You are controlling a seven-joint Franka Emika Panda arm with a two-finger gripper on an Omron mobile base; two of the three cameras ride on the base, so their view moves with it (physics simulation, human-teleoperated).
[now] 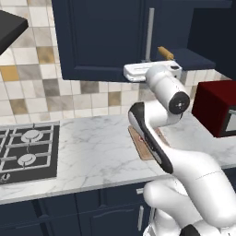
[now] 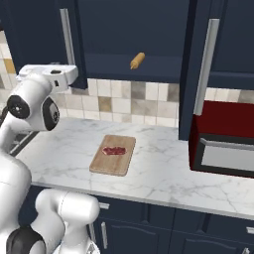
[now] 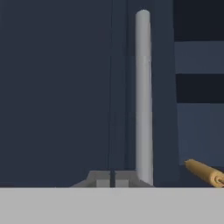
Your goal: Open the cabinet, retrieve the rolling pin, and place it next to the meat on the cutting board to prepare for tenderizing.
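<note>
Rolling pin [image 2: 137, 60] lying inside the open cabinet [image 2: 129, 39], high above the cutting board [image 2: 113, 154] with the meat [image 2: 114, 150]. Gripper [image 3: 112, 178] pinched shut, empty, beside the cabinet's silver handle [image 3: 143, 96].

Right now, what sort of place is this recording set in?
A simulated home kitchen: a gas hob set in a marble counter, navy cabinet over a tiled backsplash, and a red microwave.

We stood in a kitchen, shown by its gas hob [image 1: 27, 150], marble counter [image 2: 158, 163], tiled backsplash [image 1: 37, 99], navy cabinet [image 1: 103, 37] and red microwave [image 2: 223, 144].
</note>
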